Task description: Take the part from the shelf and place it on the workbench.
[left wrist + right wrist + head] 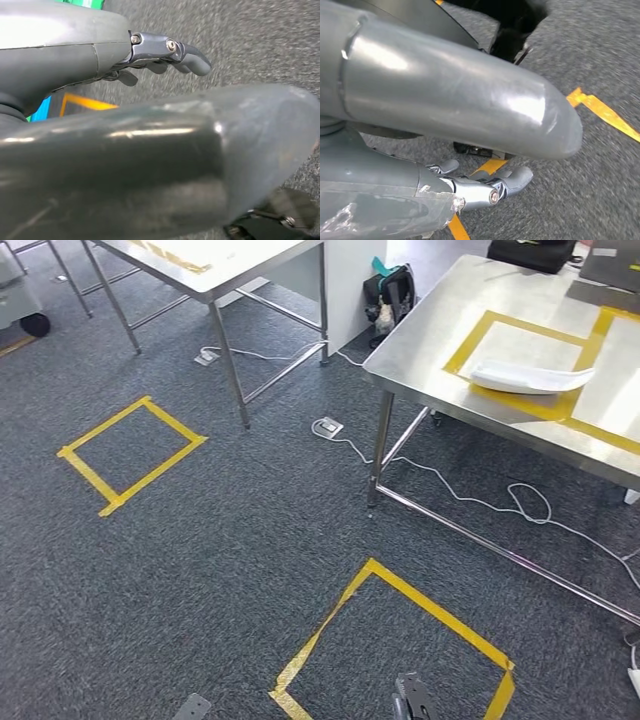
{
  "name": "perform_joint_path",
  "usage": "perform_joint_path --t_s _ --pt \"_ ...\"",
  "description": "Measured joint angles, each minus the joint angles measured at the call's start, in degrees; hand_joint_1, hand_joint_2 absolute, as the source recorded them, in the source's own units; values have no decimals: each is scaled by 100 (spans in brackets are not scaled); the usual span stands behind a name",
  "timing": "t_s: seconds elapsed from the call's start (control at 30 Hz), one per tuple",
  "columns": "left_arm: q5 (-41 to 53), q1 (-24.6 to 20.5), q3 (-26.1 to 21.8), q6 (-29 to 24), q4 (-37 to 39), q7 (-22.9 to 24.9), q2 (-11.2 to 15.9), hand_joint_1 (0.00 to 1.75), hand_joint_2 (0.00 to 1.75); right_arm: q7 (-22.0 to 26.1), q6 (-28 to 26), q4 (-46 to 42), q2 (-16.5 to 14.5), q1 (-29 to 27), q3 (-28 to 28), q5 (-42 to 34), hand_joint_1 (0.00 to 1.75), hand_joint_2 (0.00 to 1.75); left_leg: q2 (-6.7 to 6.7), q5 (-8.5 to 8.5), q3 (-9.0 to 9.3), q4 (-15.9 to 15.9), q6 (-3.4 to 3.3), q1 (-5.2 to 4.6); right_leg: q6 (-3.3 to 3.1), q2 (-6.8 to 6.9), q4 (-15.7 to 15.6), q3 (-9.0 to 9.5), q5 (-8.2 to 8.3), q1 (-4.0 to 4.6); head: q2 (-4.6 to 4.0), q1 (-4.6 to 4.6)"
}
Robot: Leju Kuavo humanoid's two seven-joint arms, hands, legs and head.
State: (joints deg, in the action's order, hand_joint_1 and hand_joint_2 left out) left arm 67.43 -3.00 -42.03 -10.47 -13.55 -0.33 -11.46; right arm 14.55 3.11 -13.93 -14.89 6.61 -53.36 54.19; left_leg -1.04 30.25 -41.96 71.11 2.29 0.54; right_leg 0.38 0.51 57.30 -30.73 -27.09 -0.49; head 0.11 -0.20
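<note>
Floor carpet (226, 540): dark grey-blue with fine light speckle, marked by yellow tape squares (132, 452); a white cable (468, 500) trails over it. Table (423, 350): bare silver steel, yellow tape outline (528, 405) on top, with a white part (528, 377) lying across the outline. Left hand (166, 55): glossy mid-grey cover and thumb, darker metallic fingers, speckled carpet beyond them; right hand (486, 185): same greys, a yellow tape strip (603, 112) past its fingers.
</note>
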Motion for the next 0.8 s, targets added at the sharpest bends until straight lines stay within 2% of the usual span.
perform_joint_path --t_s 0.03,0.07,0.1,0.17,0.2,0.23,0.27,0.3,0.33,0.4,0.43,0.47,0.5,0.53,0.57,0.6,0.63,0.7,0.73,0.77,0.8 --pt "0 5 1 0 1 0 -4 0 0 0 -2 0 1 0 0 3 0 0 29 27 -56 164 5 2 -2 101 0 -3 -2 6 0 -1" --pt "0 13 2 0 1 0 -8 0 0 0 -4 0 1 4 0 4 0 0 49 -51 3 106 6 3 -2 192 1 -3 -4 7 0 -1" --pt "-1 19 2 0 2 0 -11 0 0 0 -6 0 1 11 1 6 0 0 88 -208 173 -163 3 2 3 275 1 1 -7 7 0 -2" --pt "0 10 2 0 2 0 -19 0 0 1 -7 -1 1 22 1 8 0 0 358 -499 640 -949 -15 -24 36 407 9 14 -26 31 0 -7" --pt "0 -5 3 0 2 0 -24 0 0 0 -7 -1 1 25 1 9 0 0 474 -567 794 -1229 -46 -39 63 463 14 19 -38 52 0 -4" --pt "1 -18 3 0 2 0 -28 0 0 -1 -8 -2 1 27 0 10 0 0 548 -582 868 -1381 -81 -56 91 519 16 28 -49 75 0 -4" --pt "0 -25 4 0 3 0 -31 0 0 -1 -9 -2 2 29 0 11 0 0 530 -567 868 -1423 -122 -72 117 579 12 39 -57 88 0 -2" --pt "0 -23 4 0 4 0 -28 0 0 -2 -10 -2 2 33 0 13 0 0 449 -580 856 -1427 -170 -65 140 633 4 58 -67 86 0 2" --pt "0 -13 4 0 6 0 -27 0 0 -2 -11 -2 2 39 0 14 0 0 385 -587 852 -1434 -202 -60 172 597 20 62 -98 75 0 2" --pt "-1 -5 4 0 8 3 -28 0 0 -1 -11 -2 1 42 0 15 0 0 252 -610 850 -1447 -270 -40 223 325 322 -56 -319 48 0 15" --pt "-1 -11 4 0 8 5 -30 0 0 -1 -11 -2 1 35 1 17 0 0 185 -619 843 -1448 -300 -36 238 145 652 -203 -503 41 0 24" --pt "-2 -21 4 0 9 5 -31 0 0 -3 -12 -2 1 23 1 23 0 0 109 -626 833 -1447 -325 -40 237 34 1063 -391 -699 39 0 30" --pt "-6 -26 3 0 9 0 -31 0 0 -11 -13 -2 1 11 1 38 0 0 29 -633 823 -1447 -343 -45 232 -16 1437 -572 -840 41 0 32" --pt "-15 -22 2 0 10 -11 -27 0 0 -22 -13 -2 1 4 1 61 0 0 -58 -639 816 -1446 -349 -50 223 -38 1659 -691 -884 43 0 33" --pt "-28 -13 -2 0 10 -28 -22 0 0 -34 -13 -2 2 4 3 96 0 0 -145 -646 814 -1445 -349 -54 210 -52 1666 -711 -815 43 0 34" --pt "-47 -5 -7 1 10 -47 -16 0 0 -50 -11 -2 2 12 10 137 0 0 -232 -654 815 -1443 -343 -54 195 -81 1445 -619 -647 42 0 33" --pt "-67 -1 -15 4 9 -64 -11 0 0 -67 -8 -2 1 25 22 180 0 0 -318 -663 817 -1442 -331 -51 180 -165 1067 -443 -430 34 0 34" --pt "-113 -9 -52 24 8 -83 9 0 0 -103 2 -1 -1 59 63 255 0 0 -473 -682 799 -1425 -286 -59 159 -446 342 -107 -153 4 0 31" --pt "-131 -11 -82 37 8 -87 24 0 0 -117 7 0 -2 74 84 281 0 0 -537 -696 777 -1422 -253 -57 149 -544 151 -18 -111 -4 0 31" --pt "-146 -6 -113 52 9 -88 43 0 0 -128 16 1 -3 88 105 301 0 0 -599 -717 751 -1423 -213 -51 133 -570 89 12 -119 -1 0 30" --pt "-156 8 -139 64 9 -88 63 0 0 -134 24 1 -6 100 123 316 0 0 -662 -743 726 -1432 -171 -35 110 -512 83 16 -105 7 0 26"
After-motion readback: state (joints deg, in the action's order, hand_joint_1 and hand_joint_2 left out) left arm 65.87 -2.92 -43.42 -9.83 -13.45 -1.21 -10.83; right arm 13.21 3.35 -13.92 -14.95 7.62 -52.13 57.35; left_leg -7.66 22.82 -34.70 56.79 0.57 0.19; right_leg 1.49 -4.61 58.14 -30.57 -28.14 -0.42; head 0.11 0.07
